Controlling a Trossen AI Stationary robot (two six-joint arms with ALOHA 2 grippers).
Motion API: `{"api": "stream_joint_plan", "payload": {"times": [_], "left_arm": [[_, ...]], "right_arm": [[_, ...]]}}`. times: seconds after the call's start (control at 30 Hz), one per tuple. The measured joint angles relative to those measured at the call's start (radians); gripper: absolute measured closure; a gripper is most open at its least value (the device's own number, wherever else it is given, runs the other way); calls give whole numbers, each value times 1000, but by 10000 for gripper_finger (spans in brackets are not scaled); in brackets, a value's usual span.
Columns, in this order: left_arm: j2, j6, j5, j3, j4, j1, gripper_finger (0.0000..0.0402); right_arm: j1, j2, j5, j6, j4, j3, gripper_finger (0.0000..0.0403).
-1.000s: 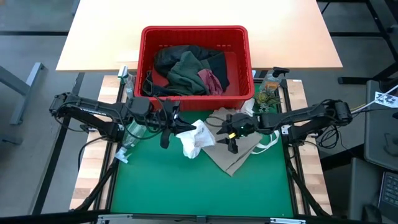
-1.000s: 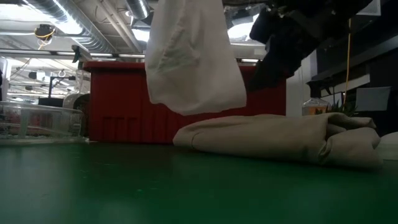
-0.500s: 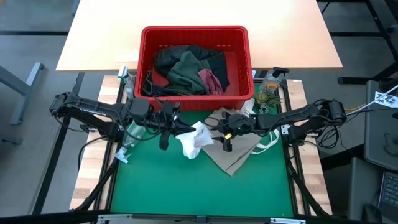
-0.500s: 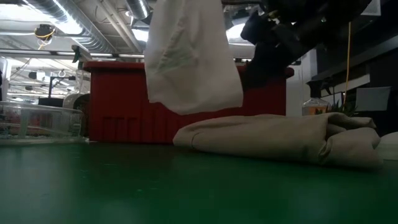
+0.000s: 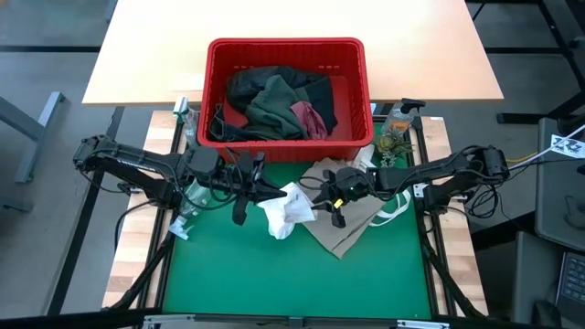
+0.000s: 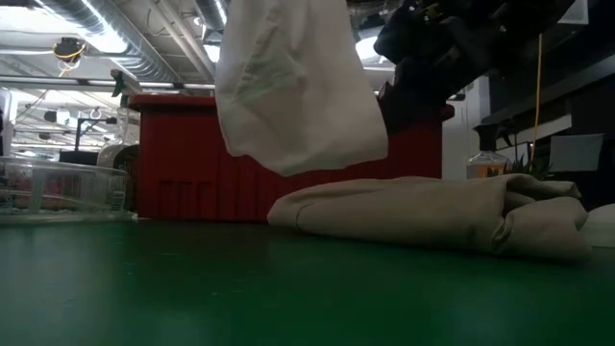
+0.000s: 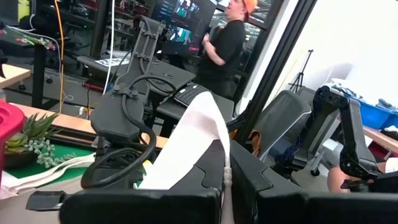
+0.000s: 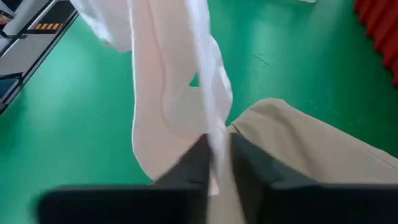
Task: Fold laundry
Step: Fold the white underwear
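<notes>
A white garment hangs above the green mat between my two grippers and is lifted clear in the low view. My left gripper is shut on it from the table's left, my right gripper from the right. A tan garment lies crumpled flat on the mat beneath and right of the white one. More laundry, black, olive and maroon, lies heaped in the red basket at the far side. My left gripper pinches an upper edge of the white garment between its two fingers, which come in level from the table's left. The cloth hangs below, clear of the mat. My right gripper pinches a hanging fold or edge of the white garment between its fingers, slanting down from the table's right. The cloth hangs slack above the tan garment.
A clear plastic bottle lies at the mat's left edge under the left arm. A spray bottle and a small plant stand at the far right corner. A person stands in the room beyond. The mat's near half is bare.
My right gripper has moved toward the table's left, up to the hanging white garment, tipped down a little, and shut on the cloth. The white garment has swung and spread slightly toward the right gripper. The left gripper has kept its hold.
</notes>
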Motion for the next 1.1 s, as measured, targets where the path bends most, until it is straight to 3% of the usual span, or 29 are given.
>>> {"api": "stream_joint_plan", "payload": {"times": [0.07, 0.37, 0.6, 0.8, 1.1], "left_arm": [[0, 0, 0, 0, 0, -2, 397], [0, -1, -1, 0, -1, -2, 397], [0, -35, -1, 0, -32, -2, 397], [0, -88, -2, 0, -121, -24, 397], [1, -115, -5, 0, -140, -125, 397]], "right_arm": [[0, 0, 0, 1, 0, 0, 390], [-1, -51, -115, 57, -28, 0, 396], [15, -223, -122, 133, -312, 0, 401], [129, -355, -161, 294, -488, 0, 401], [341, -484, -219, 619, -404, 0, 402]]}}
